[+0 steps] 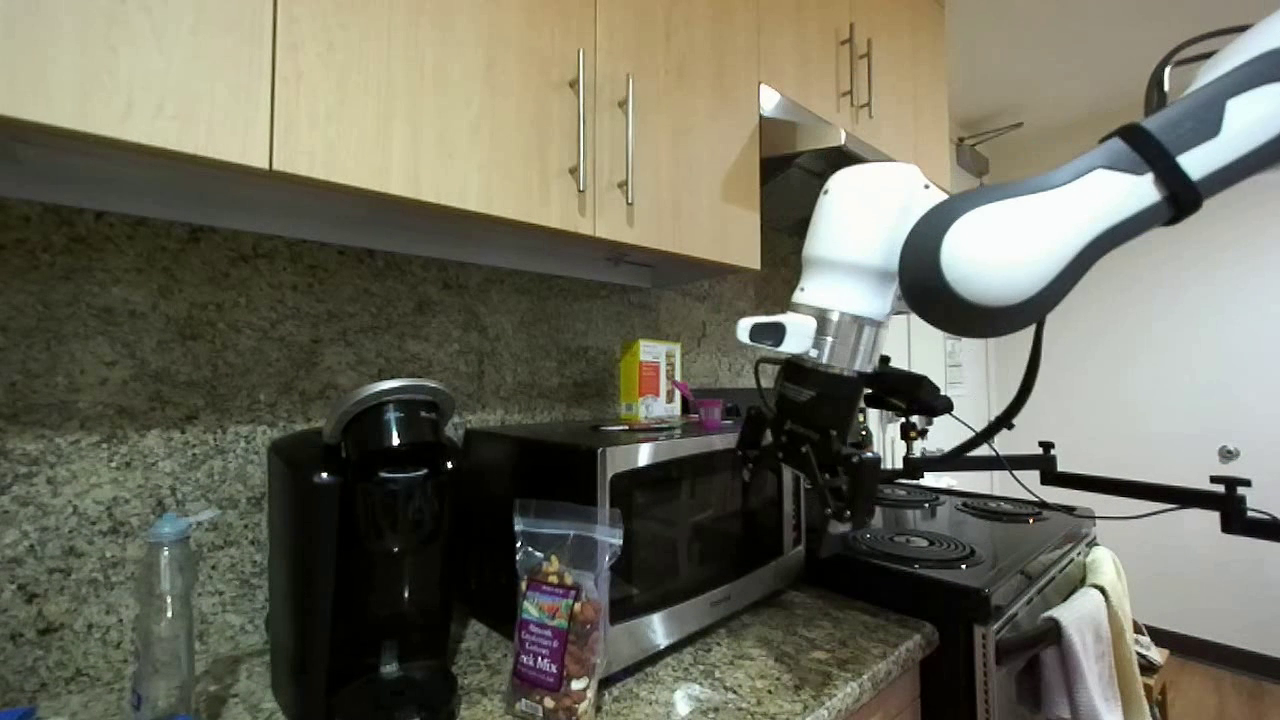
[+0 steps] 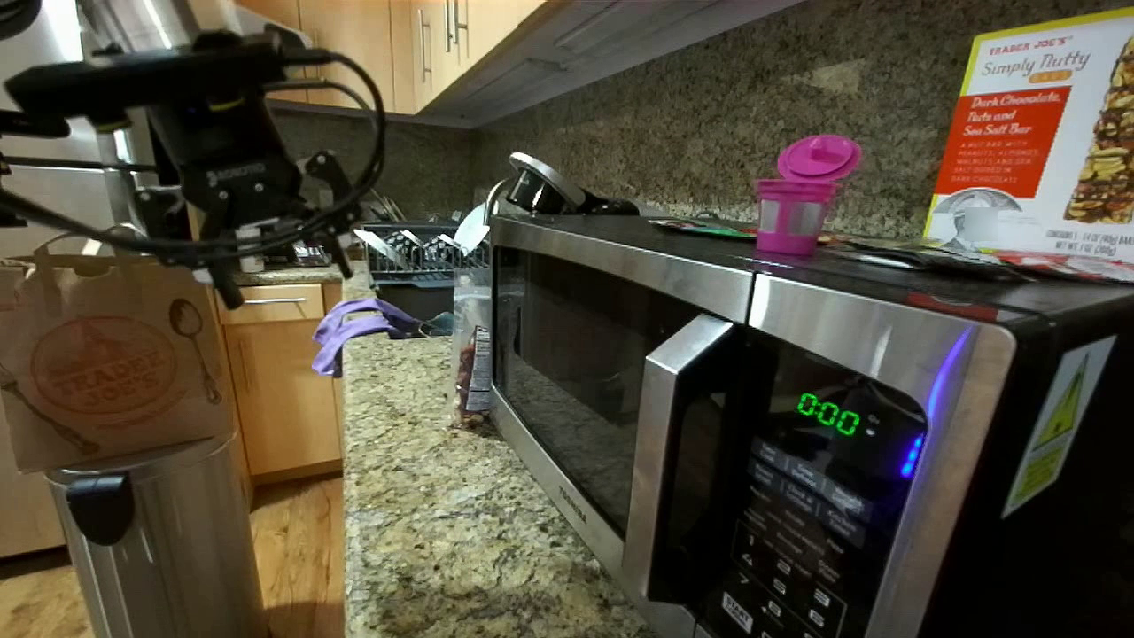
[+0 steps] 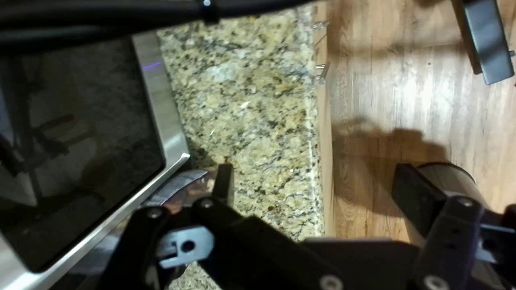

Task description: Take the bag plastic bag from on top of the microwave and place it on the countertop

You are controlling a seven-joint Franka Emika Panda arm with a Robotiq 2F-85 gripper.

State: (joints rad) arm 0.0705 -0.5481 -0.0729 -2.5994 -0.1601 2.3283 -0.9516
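Observation:
The plastic bag [image 1: 548,640], a clear zip pouch of nuts with a purple label, stands upright on the countertop [image 1: 790,655] against the front of the microwave [image 1: 700,520], near the coffee maker. It also shows in an exterior view [image 2: 476,372] beside the far end of the microwave [image 2: 602,354]. In the wrist view the bag [image 3: 189,187] is partly hidden behind a finger. My gripper [image 3: 314,173] is open and empty, with its fingers wide apart over the edge of the countertop [image 3: 250,100]. In both exterior views the gripper [image 1: 805,490] [image 2: 288,283] hangs in front of the microwave, apart from the bag.
A yellow-green carton [image 1: 650,380], a pink cup [image 1: 710,412] and flat packets [image 2: 912,252] lie on top of the microwave. A black coffee maker [image 1: 360,560] and clear bottle [image 1: 165,620] stand beyond the bag. A stove [image 1: 940,540] adjoins the countertop. A trash can [image 2: 168,540] stands below.

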